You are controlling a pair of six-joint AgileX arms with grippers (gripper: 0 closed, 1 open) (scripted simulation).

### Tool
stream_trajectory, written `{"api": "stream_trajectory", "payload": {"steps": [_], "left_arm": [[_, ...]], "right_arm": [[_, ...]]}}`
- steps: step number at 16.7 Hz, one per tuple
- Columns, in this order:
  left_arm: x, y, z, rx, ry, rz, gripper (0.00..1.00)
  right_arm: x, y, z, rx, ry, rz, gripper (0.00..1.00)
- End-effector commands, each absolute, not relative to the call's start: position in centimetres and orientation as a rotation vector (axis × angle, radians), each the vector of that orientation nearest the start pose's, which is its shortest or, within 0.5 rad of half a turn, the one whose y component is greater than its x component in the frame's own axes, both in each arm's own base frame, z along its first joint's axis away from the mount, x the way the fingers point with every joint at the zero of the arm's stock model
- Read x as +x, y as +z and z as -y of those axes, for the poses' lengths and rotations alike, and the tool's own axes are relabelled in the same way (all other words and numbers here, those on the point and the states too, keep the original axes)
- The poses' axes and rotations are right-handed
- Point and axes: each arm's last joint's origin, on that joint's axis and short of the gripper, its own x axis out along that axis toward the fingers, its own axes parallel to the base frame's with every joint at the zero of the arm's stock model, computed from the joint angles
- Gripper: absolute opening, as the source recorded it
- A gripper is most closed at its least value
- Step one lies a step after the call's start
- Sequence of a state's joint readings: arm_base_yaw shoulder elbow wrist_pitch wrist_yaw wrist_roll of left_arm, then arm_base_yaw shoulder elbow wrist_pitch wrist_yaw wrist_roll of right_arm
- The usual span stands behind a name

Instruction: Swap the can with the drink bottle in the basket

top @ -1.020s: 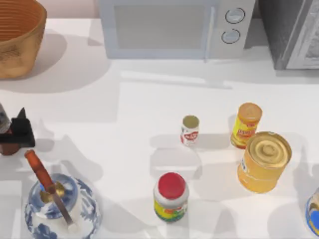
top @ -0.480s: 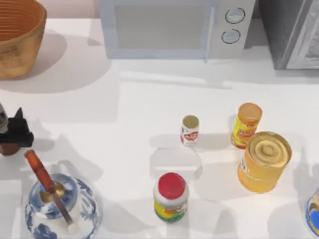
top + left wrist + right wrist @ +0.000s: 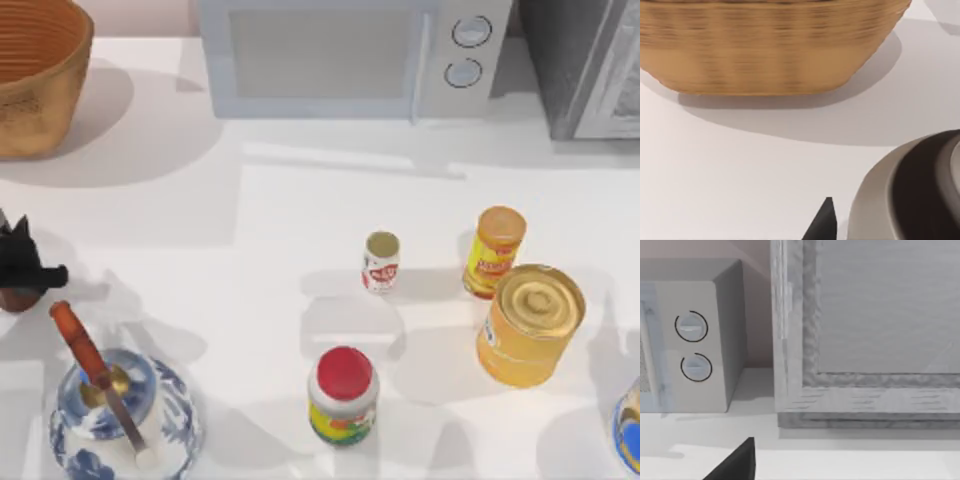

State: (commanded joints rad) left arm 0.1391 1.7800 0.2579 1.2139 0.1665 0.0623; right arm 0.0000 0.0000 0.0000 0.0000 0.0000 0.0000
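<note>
Now your left gripper [image 3: 20, 262] sits at the drink bottle (grip unclear), far left of the can.

- can: white with red print, too small for you to read
- orange-yellow bottle [image 3: 494, 251]: red patch, lettering illegible
- red-lidded jar [image 3: 343, 396]: colourful label, no readable words
- microwave [image 3: 345, 55]: two dials, no markings legible

Left tool [image 3: 22, 262] sits low at the table's left edge.
</note>
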Motion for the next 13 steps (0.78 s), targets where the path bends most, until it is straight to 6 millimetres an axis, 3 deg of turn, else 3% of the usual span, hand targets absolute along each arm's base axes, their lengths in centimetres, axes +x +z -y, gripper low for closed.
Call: {"api": "stream_trajectory", "payload": {"steps": [2,11,13], "left_arm": [[24.37,8.57,-2.95,0.002,-0.02,-0.302,0.0],[24.37,8.55,-2.92,0.002,-0.022,-0.304,0.0],[25.12,8.71,-2.24,-0.001,-0.068,-0.308,0.0]], "right_arm": [[10.57,16.0,0.12,0.0,0.0,0.0,1.0],[10.57,16.0,0.12,0.0,0.0,0.0,1.0],[10.57,16.0,0.12,0.0,0.0,0.0,1.0]]}}
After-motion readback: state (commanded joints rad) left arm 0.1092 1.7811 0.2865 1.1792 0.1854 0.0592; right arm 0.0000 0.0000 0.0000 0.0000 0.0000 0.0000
